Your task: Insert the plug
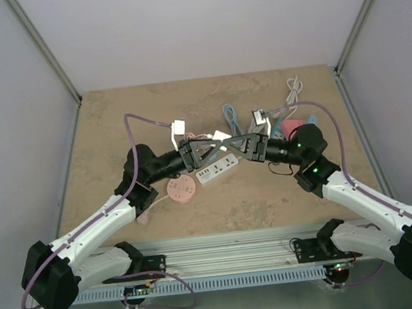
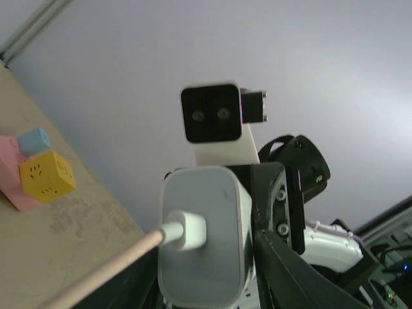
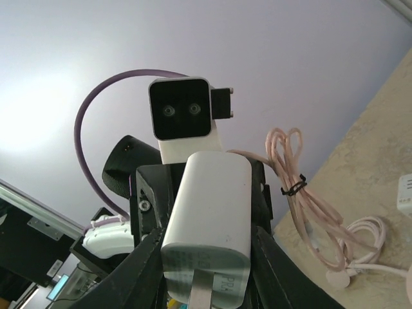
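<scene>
Charger (image 3: 209, 212), raised high above power strip (image 1: 217, 169): pinched in my right claw (image 1: 231, 141); left claw (image 1: 212, 145) half-closed around it (grip uncertain).

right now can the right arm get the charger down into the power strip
Not right now: the right gripper holds the charger sideways, high above the power strip, sockets uncovered, and the left gripper flanking it may hinder.

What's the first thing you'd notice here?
The left arm and right arm meet nose to nose over the middle of the table, a white charger between them. The right gripper is shut on it. A white power strip lies on the table well below.
</scene>
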`<state>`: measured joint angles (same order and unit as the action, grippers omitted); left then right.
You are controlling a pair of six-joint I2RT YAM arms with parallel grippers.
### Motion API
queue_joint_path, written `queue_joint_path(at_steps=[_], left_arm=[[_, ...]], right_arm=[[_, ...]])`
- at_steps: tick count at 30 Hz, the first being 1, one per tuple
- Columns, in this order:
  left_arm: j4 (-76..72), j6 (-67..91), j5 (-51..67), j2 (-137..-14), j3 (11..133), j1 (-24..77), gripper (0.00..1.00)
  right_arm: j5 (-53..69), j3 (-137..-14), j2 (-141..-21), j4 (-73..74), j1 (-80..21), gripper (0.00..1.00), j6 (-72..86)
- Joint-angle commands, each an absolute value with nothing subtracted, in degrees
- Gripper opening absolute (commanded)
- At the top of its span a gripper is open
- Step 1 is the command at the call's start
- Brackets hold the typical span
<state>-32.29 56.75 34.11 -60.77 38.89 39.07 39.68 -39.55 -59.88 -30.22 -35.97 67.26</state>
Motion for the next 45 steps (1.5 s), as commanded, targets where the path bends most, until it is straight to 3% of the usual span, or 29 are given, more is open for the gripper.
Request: queue_joint_path(at_steps=[1, 4, 9, 12, 21, 25, 36, 45], left_arm=[[-34.3, 55.4, 40.9, -61.8, 40.1, 39.2, 0.36], [-31.8, 53.8, 40.4, -62.2, 41.5, 39.2, 0.28], [-21.9, 45.5, 36.9, -62.9, 45.5, 39.2, 0.23], [-18.5, 40.2, 34.7, -63.6, 46.9, 39.2, 0.22], [-1.8, 11.5, 18.1, -66.5, 44.0, 39.3, 0.23], [5.6, 2.8, 18.7, -71.0, 46.4, 39.2, 0.28], [0.2, -18.9, 22.7, -88.3, 52.0, 39.2, 0.22], [0.7, -24.2, 19.9, -97.6, 56.7, 39.2, 0.21]], right_arm=[[41.1, -39.1, -58.6, -31.8, -35.1, 0.25, 66.6], [41.1, -38.5, -57.7, -30.6, -34.4, 0.3, 65.6], [39.2, -38.3, -54.8, -22.5, -32.6, 0.74, 60.7], [36.9, -38.3, -52.5, -15.2, -30.9, 0.84, 56.9], [22.8, -40.4, -49.0, 12.6, -27.7, 0.87, 44.9], [19.8, -38.6, -47.6, 13.5, -27.2, 0.87, 44.8], [18.7, -38.1, -44.7, 18.5, -21.3, 0.85, 42.8], [19.5, -37.2, -41.3, 20.8, -18.3, 0.85, 43.2]])
